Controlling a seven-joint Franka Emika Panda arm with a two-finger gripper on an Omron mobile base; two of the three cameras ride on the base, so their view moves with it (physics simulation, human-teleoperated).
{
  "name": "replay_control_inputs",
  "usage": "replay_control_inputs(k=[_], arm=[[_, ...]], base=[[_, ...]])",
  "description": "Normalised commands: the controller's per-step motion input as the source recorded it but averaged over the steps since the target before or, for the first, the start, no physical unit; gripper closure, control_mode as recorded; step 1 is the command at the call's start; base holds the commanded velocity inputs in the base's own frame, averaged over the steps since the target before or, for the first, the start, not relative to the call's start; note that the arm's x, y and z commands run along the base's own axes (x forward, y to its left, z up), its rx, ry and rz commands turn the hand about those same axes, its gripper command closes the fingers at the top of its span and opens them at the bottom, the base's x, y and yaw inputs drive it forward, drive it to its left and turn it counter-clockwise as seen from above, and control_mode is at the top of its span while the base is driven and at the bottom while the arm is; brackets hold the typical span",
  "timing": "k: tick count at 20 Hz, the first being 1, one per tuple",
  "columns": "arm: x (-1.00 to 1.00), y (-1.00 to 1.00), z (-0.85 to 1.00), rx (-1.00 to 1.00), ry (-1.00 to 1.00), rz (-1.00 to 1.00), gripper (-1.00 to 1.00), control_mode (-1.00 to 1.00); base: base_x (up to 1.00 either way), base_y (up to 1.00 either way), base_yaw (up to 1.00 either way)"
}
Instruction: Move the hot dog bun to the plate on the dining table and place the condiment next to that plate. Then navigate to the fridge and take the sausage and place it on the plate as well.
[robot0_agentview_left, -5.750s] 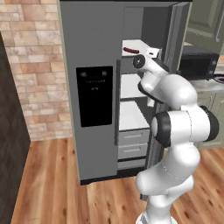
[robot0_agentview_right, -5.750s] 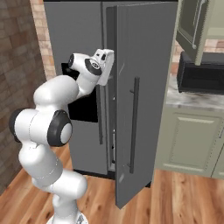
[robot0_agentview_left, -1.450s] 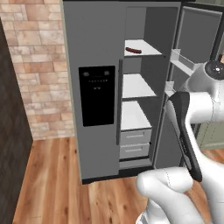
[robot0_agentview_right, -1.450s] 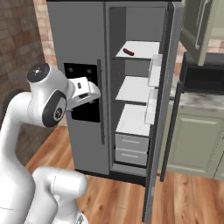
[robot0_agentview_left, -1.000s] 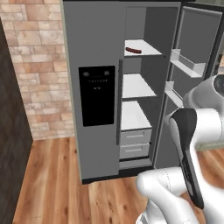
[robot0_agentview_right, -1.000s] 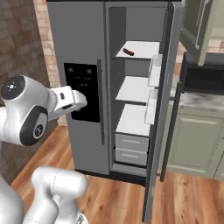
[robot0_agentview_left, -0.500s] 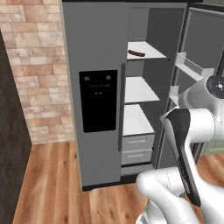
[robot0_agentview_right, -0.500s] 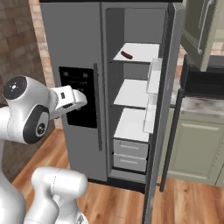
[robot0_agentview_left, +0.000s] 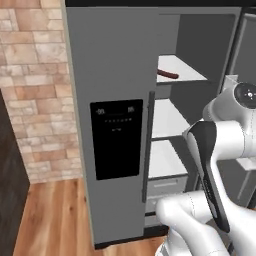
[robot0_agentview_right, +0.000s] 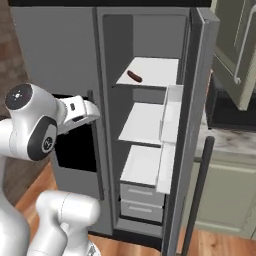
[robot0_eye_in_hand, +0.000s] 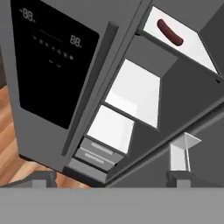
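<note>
Base rolled in closer than half a second back, so the fridge (robot0_agentview_left: 115, 125) looks bigger in both base views. Its right door hangs open. The sausage (robot0_agentview_left: 167, 75) sits on the top shelf (robot0_agentview_right: 152, 70), upper right of the hand view. Gripper (robot0_eye_in_hand: 111, 180) jaws spread wide, holding nothing.

Fridge (robot0_agentview_left: 112, 125) stands grey at frame centre, right door swung open; slim dark red sausage (robot0_agentview_right: 134, 76) lies on its top white shelf.
</note>
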Motion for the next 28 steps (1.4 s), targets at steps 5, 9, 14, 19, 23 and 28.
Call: replay_control_inputs(k=[5,9,14,19,23,28], arm=[[0.00,0.00,0.00,0.00,0.00,0.00,-1.00,1.00],[0.00,0.00,0.00,0.00,0.00,0.00,-1.00,1.00],[0.00,0.00,0.00,0.00,0.00,0.00,-1.00,1.00],[0.00,0.00,0.00,0.00,0.00,0.00,-1.00,1.00],[0.29,-0.23,0.33,0.01,-0.04,0.01,-1.00,-1.00],[0.47,-0.04,0.45,0.00,0.00,0.01,-1.00,-1.00]], base=[[0.75,-0.01,-0.14],[0.48,-0.16,-0.16],[0.31,-0.16,-0.16],[0.09,-0.26,-0.01],[0.00,0.00,0.00],[0.00,0.00,0.00]])
